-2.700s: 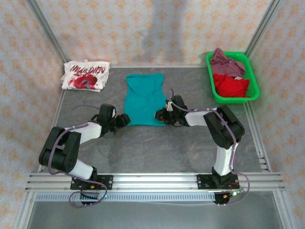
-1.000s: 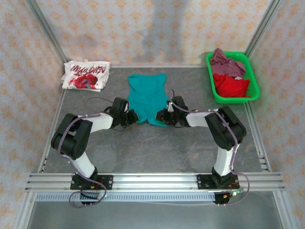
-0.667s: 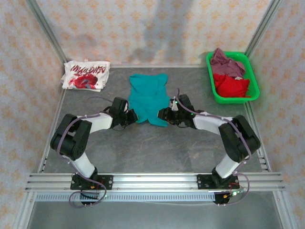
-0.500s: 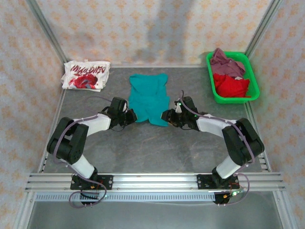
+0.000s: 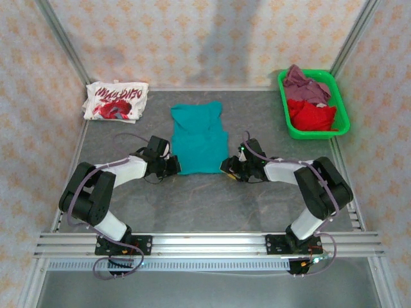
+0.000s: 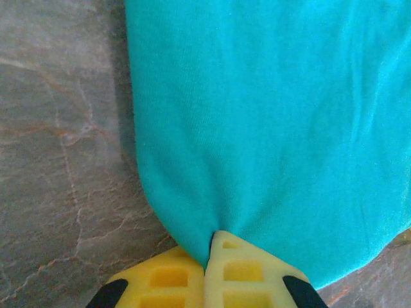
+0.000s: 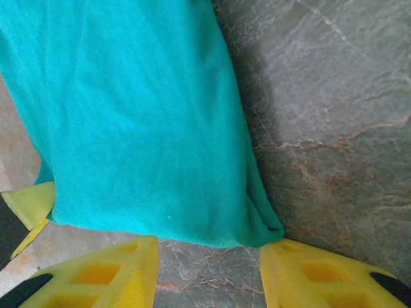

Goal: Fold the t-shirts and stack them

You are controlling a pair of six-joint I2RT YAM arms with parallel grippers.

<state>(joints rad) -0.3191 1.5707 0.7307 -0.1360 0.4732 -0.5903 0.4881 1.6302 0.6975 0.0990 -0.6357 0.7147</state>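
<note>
Since a second ago the teal tee [image 5: 198, 138] had gone from bunched and narrow at its near end to spread flat with a straight near hem, and the right gripper [image 5: 228, 168] had let go of it.

At the far left of the table [image 5: 212, 199] the white tee [image 5: 115, 101] lay folded, red print up, well apart from everything else.

Nearer me, the left gripper [image 5: 173, 165] sat at the teal tee's near-left corner. From the left wrist view I could see the left gripper [image 6: 209, 249] pressed together on the hem, the cloth [image 6: 270, 128] puckering to a point where it ran in between the yellow pads [image 6: 247, 273].

The teal tee lay in the middle of the table, neck end away from me, a few soft creases across its far half.

At its near-right corner the right gripper stood with jaws spread. In the right wrist view its two yellow pads [image 7: 115, 263] were apart with bare table between them, and the tee's corner [image 7: 128, 115] lay just ahead of the right gripper [image 7: 209, 256] (close to one pad; I couldn't tell if it touched).

At the far right the green basket [image 5: 318, 133] held the red tee [image 5: 313, 115] nearer me and the mauve tee [image 5: 303, 82] behind it, both crumpled.
</note>
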